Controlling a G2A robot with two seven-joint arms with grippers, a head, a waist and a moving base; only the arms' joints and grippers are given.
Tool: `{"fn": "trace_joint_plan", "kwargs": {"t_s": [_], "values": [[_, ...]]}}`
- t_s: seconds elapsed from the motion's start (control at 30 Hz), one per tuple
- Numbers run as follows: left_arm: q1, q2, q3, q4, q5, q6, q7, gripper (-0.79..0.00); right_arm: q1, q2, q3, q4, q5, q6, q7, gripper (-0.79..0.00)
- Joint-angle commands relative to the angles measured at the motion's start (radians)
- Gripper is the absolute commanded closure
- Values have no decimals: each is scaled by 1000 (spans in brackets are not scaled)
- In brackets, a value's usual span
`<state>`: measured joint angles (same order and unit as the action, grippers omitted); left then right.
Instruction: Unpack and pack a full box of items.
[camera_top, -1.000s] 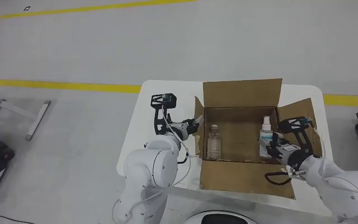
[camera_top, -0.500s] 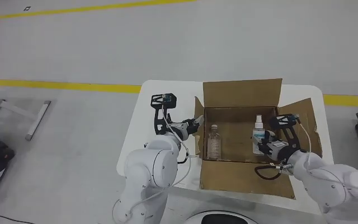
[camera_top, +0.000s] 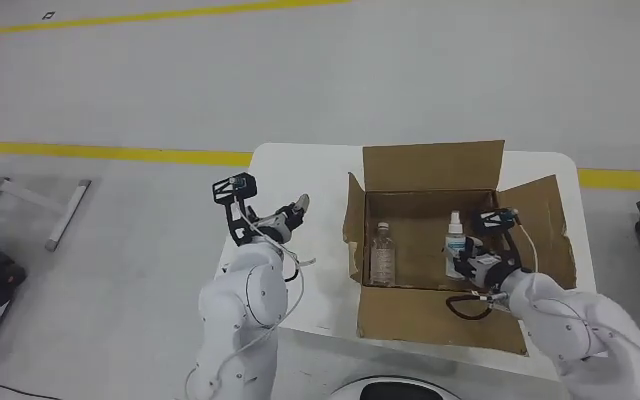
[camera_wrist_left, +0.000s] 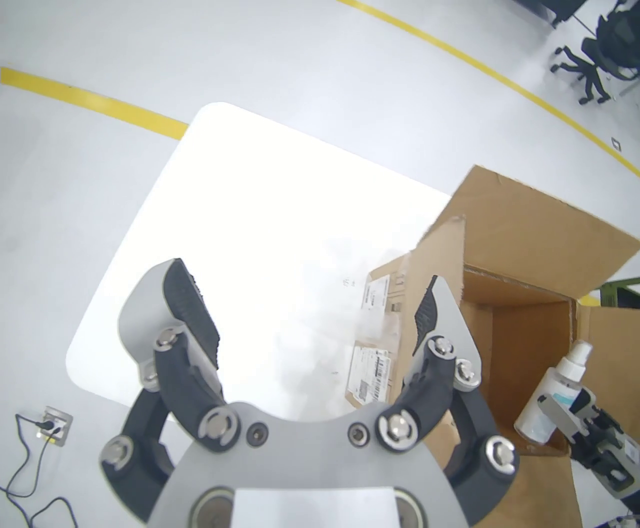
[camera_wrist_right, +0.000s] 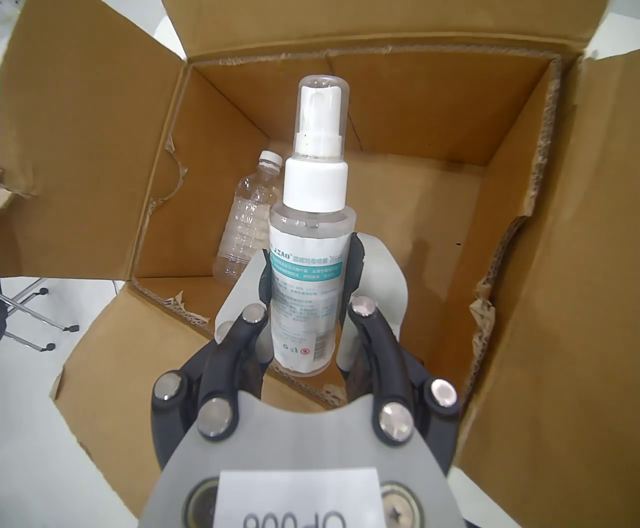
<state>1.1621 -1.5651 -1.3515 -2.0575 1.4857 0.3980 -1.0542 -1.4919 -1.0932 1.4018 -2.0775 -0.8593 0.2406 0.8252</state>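
An open cardboard box (camera_top: 432, 170) (camera_wrist_right: 90, 150) (camera_wrist_left: 520, 235) stands on the white table (camera_top: 300, 180). My right gripper (camera_top: 462, 258) (camera_wrist_right: 310, 265) is shut on a white spray bottle (camera_top: 455, 232) (camera_wrist_right: 312, 240) (camera_wrist_left: 555, 395), holding it over the box's near right part. A clear plastic bottle (camera_top: 382, 252) (camera_wrist_right: 247, 215) lies on the box floor at the left. My left gripper (camera_top: 296, 208) (camera_wrist_left: 310, 305) hangs open and empty above the table, left of the box.
The box's flaps are spread outward on all sides. The white table (camera_wrist_left: 240, 240) left of the box is bare. Yellow floor lines (camera_top: 120, 153) run behind the table, and a floor socket with a cable (camera_wrist_left: 50, 425) lies beside it.
My left gripper has drawn back from the box's left flap to over the bare table. My right gripper has carried the spray bottle leftward, further over the box interior.
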Motion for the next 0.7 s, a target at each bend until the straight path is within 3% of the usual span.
{"fn": "trace_joint_plan", "kwargs": {"t_s": [0.0, 0.37, 0.67], "values": [[4, 1, -14, -1, -1, 5, 4, -785, 40, -4, -53, 35, -52, 12, 1, 0], [4, 1, -14, -1, -1, 5, 4, -785, 299, -58, -316, 251, -149, 228, 118, 0], [4, 1, -14, -1, -1, 5, 4, -785, 427, -99, -413, 411, -156, 331, 152, 0]]}}
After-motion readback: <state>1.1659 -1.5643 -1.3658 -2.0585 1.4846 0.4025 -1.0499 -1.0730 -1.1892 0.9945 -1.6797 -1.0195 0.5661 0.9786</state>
